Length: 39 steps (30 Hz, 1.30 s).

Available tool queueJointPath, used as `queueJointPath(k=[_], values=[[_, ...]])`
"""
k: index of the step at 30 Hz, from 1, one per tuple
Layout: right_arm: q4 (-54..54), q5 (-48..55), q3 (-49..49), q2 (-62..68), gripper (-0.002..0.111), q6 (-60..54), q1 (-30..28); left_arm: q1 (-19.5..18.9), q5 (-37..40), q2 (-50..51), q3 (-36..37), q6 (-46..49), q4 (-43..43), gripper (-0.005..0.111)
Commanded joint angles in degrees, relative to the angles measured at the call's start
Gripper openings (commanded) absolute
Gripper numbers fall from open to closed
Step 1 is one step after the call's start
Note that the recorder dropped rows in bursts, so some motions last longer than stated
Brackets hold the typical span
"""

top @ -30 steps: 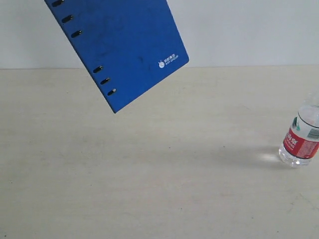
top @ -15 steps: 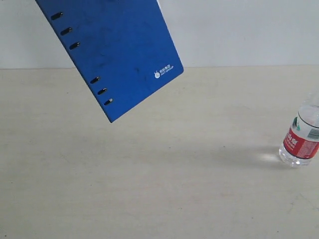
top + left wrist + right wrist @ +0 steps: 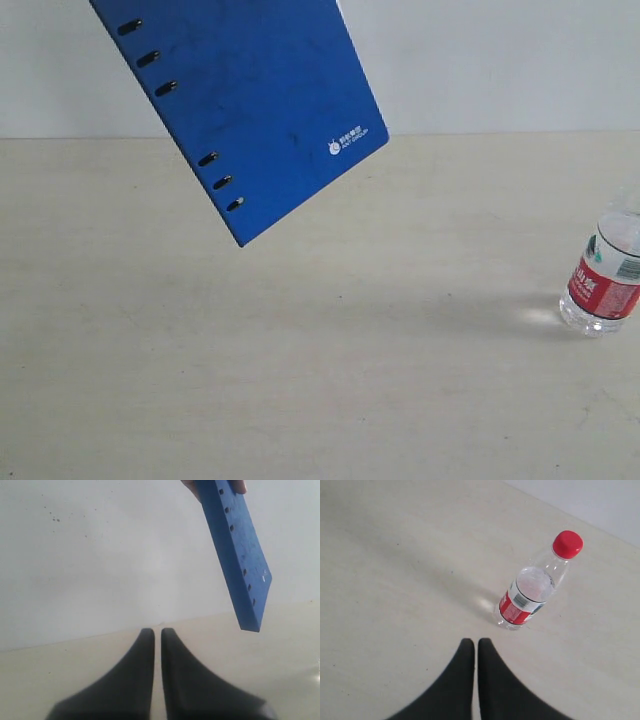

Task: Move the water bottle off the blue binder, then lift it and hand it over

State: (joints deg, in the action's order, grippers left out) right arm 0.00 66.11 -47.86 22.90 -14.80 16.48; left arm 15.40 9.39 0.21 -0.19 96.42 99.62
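Exterior view first: the binder (image 3: 250, 110) is up in the air, clear of the table (image 3: 300, 380). It hangs tilted, with its slotted spine edge facing down and left and its white logo near the lower right corner. The bottle (image 3: 605, 280) stands upright on the table, well apart from the binder, and the frame's right edge cuts off part of it. A bright glint lies on the table just beside its base. Neither gripper shows in this view.

Over to the left wrist view: the left gripper (image 3: 152, 631) hovers above the table, its dark fingers clenched with only a sliver of a gap and nothing between them. The binder (image 3: 237, 555) floats above the table beyond the gripper, seen nearly edge-on, with no contact between them. A hand (image 3: 241, 486) peeks in at the binder's upper end.

Now the right wrist view: the right gripper (image 3: 471, 641) is above the table too, jaws pressed together and empty. The bottle (image 3: 532, 587) stands on the table just past the fingertips, not touching them. Its red cap (image 3: 567, 544) is on and its red and white label wraps the lower body.
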Motion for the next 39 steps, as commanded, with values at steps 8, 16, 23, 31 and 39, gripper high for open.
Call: queueJointPath(k=[8, 16, 23, 31, 39], values=[[-0.6, -1.2, -0.1, -0.4, 0.000, 6.2, 0.0, -0.2, -0.3, -0.2, 0.2, -0.5, 0.3, 0.005], [-2.3, -1.7, -0.1, -0.5, 0.000, 6.3, 0.0, -0.2, -0.3, -0.2, 0.2, -0.5, 0.3, 0.005], [-2.9, -20.6, 5.6, -15.4, 0.000, 4.9, -7.3, -0.2, -0.4, -0.2, 0.2, -0.5, 0.3, 0.005], [4.0, -34.2, 17.8, -22.9, 0.000, 0.6, -15.0, -0.2, -0.5, -0.2, 0.2, -0.5, 0.3, 0.005], [8.6, -66.5, 43.6, -22.9, 0.000, 2.2, -14.8, -0.2, -0.5, -0.2, 0.2, -0.5, 0.3, 0.005]])
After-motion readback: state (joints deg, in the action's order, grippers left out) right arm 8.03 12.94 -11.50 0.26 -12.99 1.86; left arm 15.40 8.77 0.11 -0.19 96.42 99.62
